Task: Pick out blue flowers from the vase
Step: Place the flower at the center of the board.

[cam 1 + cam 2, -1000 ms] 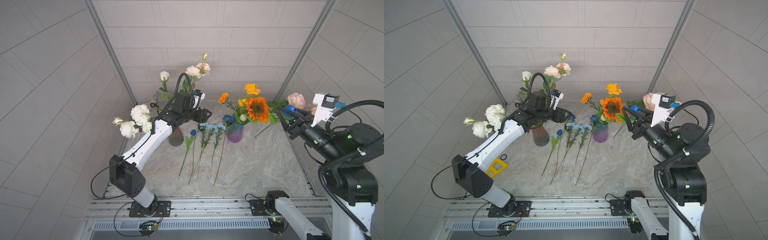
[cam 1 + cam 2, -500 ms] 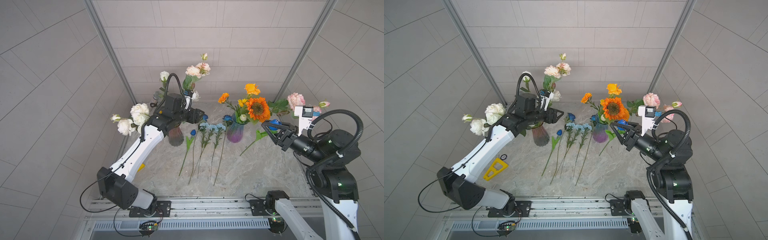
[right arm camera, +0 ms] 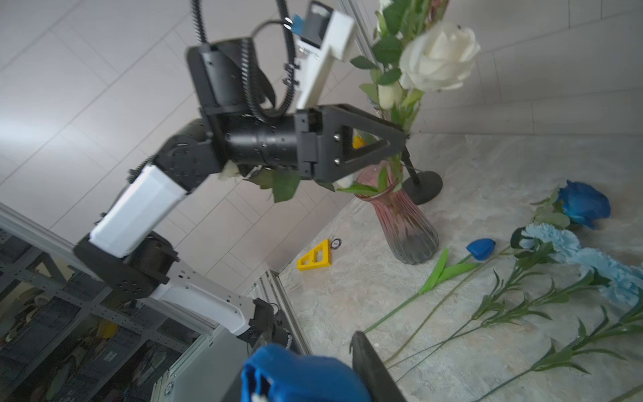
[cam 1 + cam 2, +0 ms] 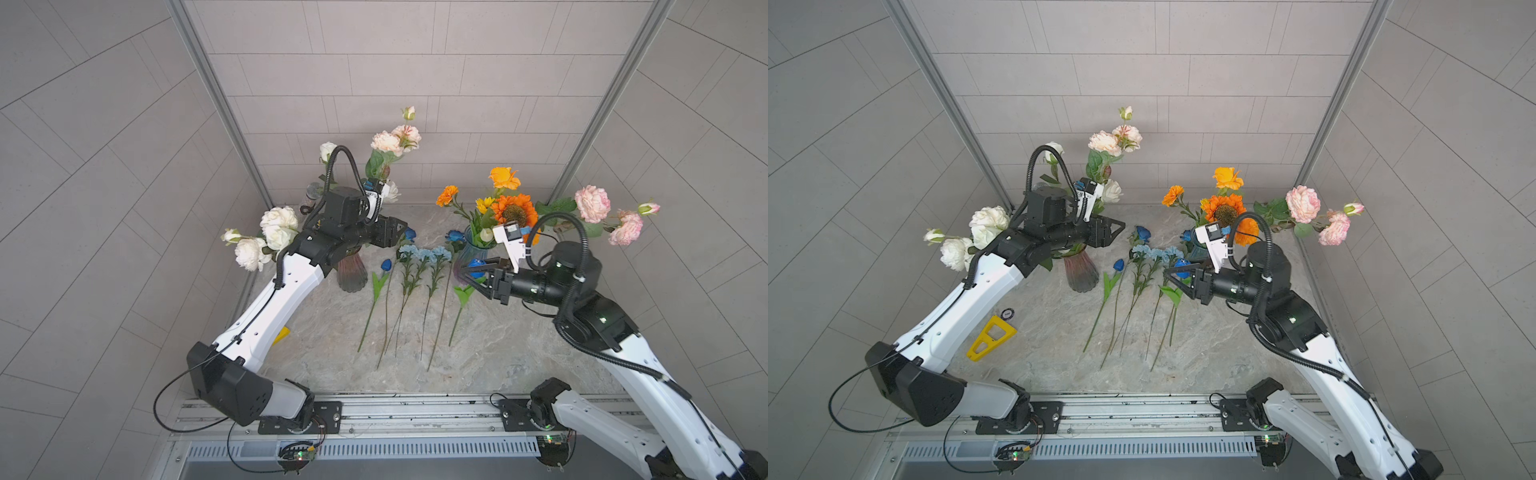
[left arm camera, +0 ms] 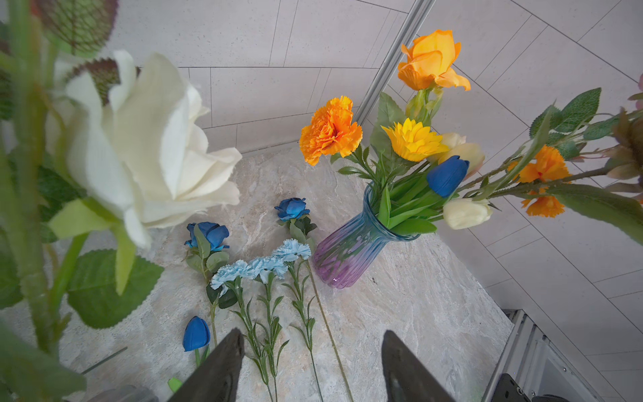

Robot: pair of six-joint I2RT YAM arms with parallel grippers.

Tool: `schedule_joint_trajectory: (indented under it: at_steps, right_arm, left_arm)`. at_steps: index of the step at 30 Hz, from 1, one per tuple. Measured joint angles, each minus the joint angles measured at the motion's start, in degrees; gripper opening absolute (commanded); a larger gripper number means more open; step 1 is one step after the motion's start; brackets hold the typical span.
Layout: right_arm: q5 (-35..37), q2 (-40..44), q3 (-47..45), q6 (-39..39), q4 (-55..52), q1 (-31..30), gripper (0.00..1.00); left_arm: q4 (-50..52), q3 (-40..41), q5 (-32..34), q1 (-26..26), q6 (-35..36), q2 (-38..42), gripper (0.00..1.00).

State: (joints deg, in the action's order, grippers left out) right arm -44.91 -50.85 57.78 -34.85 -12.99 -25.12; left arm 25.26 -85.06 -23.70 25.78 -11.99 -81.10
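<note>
Blue tulip [image 4: 476,263], pinched in my part-closed right claw [image 4: 462,272], hangs just beside the laid row [image 4: 422,253], stem roughly parallel to theirs.

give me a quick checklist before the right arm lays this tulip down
Right gripper shut on the blue tulip: ok.
Its stem out of the blue-purple vase: ok.
Bare table beside the laid-out blue flowers: ok.
Left gripper open and empty, apart from the right one: ok.
Stem tip off the table: cannot tell.
Vase cleared of blue: not ok, a blue bud shows among its stems.
</note>
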Motion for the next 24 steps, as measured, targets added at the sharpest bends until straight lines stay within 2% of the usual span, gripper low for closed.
schedule_joint_trajectory:
  at_steps: [6, 15, 19, 24]
  right_arm:
    - [3.5, -8.9, -8.1, -5.6, 15.1, -0.4, 0.39]
    - [5.6, -23.6, -11.2, -14.6, 38.1, -0.8, 0.38]
    - [7.1, -29.4, -11.7, -17.1, 43.9, -0.8, 0.38]
    - [10.7, -33.5, -12.0, -16.0, 44.0, -1.2, 0.39]
  left_arm:
    - [0.8, 0.0, 0.7, 0.0, 0.1, 0.2, 0.67]
    - [1.9, -0.2, 0.9, 0.0, 0.5, 0.2, 0.67]
    - [2.1, -0.2, 0.9, 0.0, 0.6, 0.2, 0.67]
    - [2.1, -0.2, 0.9, 0.0, 1.1, 0.2, 0.67]
